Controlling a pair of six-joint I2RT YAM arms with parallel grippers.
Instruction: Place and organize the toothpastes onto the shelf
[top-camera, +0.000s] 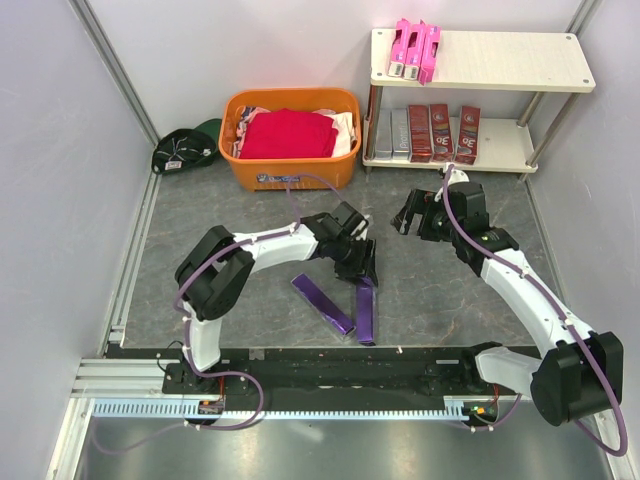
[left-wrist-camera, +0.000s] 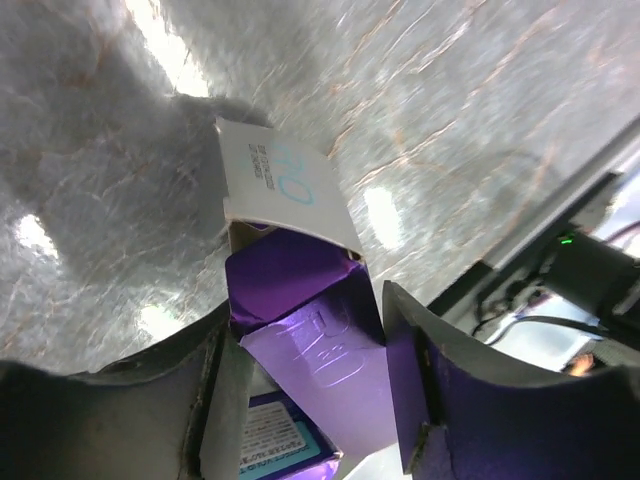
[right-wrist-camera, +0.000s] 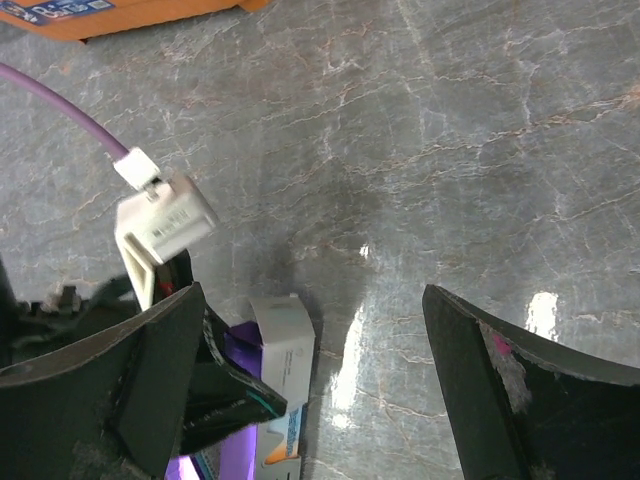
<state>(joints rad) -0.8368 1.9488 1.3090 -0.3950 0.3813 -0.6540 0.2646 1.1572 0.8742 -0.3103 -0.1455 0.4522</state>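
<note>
Two dark purple toothpastes lie on the grey floor near the front, one (top-camera: 322, 303) slanted, the other (top-camera: 365, 312) upright in the picture. My left gripper (top-camera: 365, 272) is over the far end of that second box, and the left wrist view shows its jaws (left-wrist-camera: 305, 330) closed against both sides of the purple box (left-wrist-camera: 300, 290), whose white end flap hangs open. My right gripper (top-camera: 408, 214) hovers open and empty (right-wrist-camera: 312, 300) in front of the shelf (top-camera: 500, 62). Pink boxes (top-camera: 415, 50) lie on the top board; dark red (top-camera: 440, 132) and silver-grey boxes (top-camera: 392, 130) stand on the lower board.
An orange basket (top-camera: 290, 172) holding a red cloth (top-camera: 288, 133) stands left of the shelf. A black and dark green cap lies in the far left corner. A black rail (top-camera: 320, 365) runs along the near edge by the arm bases.
</note>
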